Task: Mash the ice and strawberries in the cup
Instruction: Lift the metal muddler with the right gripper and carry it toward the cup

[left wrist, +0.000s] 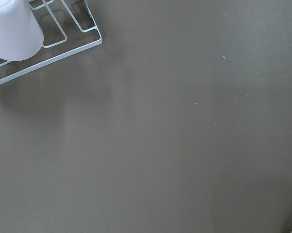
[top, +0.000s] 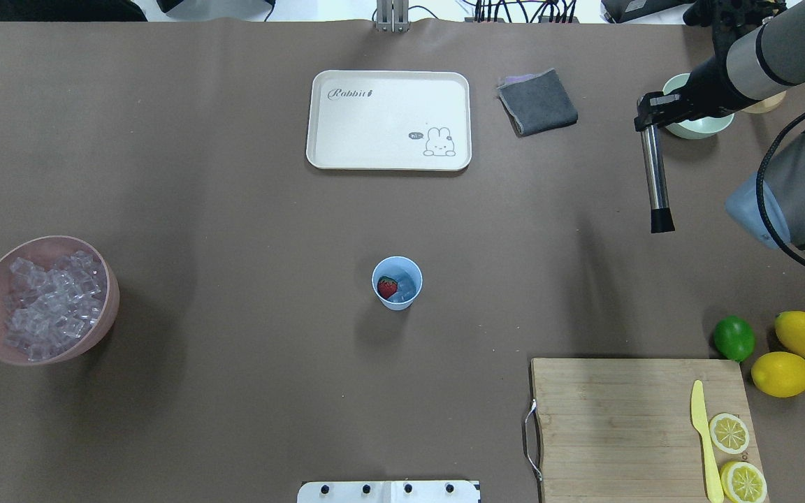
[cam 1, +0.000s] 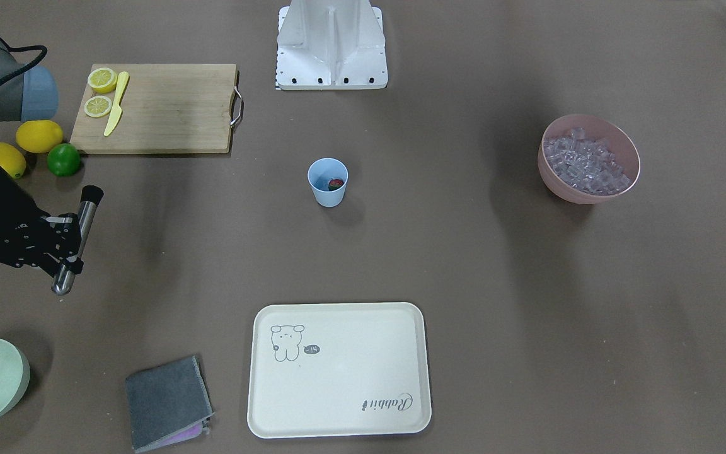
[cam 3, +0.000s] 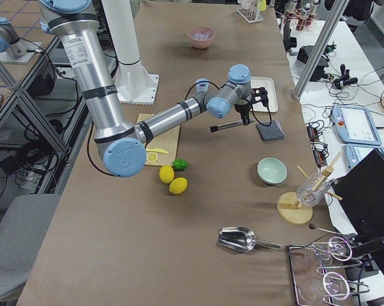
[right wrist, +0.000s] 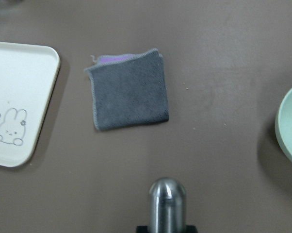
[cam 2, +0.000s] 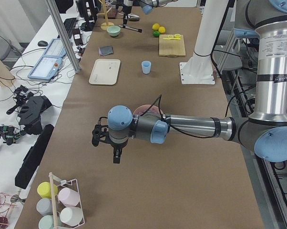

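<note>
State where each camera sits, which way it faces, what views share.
Front-facing: across the brown table, facing the robot's white base; right gripper holds a steel muddler.
Overhead: behind the robot, looking down; right arm at right.
Exterior left: table's left end; left arm near.
Exterior right: table's right end; right arm near.
Left wrist: down at table; no fingers show.
Right wrist: down at folded grey cloth; muddler tip shows.
Shared: front and overhead both show the small light blue plastic cup.

The small light blue plastic cup (top: 397, 283) stands midway on the brown bench (top: 235, 209), with the small red strawberry (top: 387, 287) and clear ice cubes (top: 407, 286) in it. The round pink bowl (top: 105, 318) lies far left, the rectangular cream tray (top: 374, 126) beyond the cup, and the wooden cutting board (top: 612, 419) near right.
</note>
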